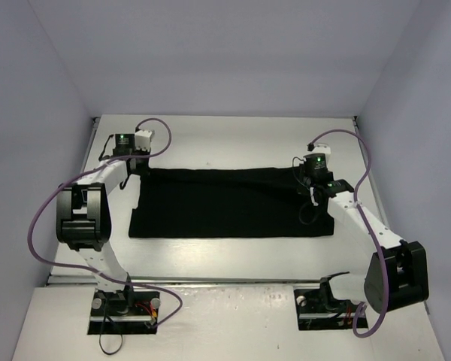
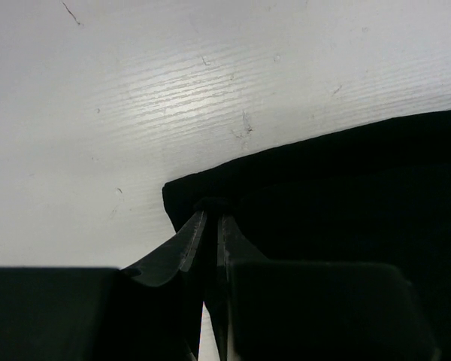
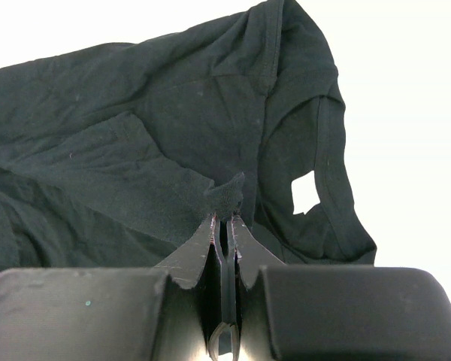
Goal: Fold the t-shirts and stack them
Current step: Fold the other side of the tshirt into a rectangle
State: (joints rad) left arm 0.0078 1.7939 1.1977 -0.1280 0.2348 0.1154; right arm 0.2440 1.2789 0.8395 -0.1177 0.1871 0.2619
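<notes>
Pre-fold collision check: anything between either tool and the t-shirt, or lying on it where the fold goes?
Nothing visible. The left tool is closed on the far-left corner of the t-shirt. The right tool pinches a tuft of fabric at its right end. No other object lies on the t-shirt or on the table beside it.

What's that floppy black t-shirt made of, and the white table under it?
The black t-shirt looks like soft, matte knit cloth, maybe cotton: it wrinkles and has stitched seams. The white table looks like a hard painted or laminated board, slightly shiny, with faint grain lines and small scratches.
</notes>
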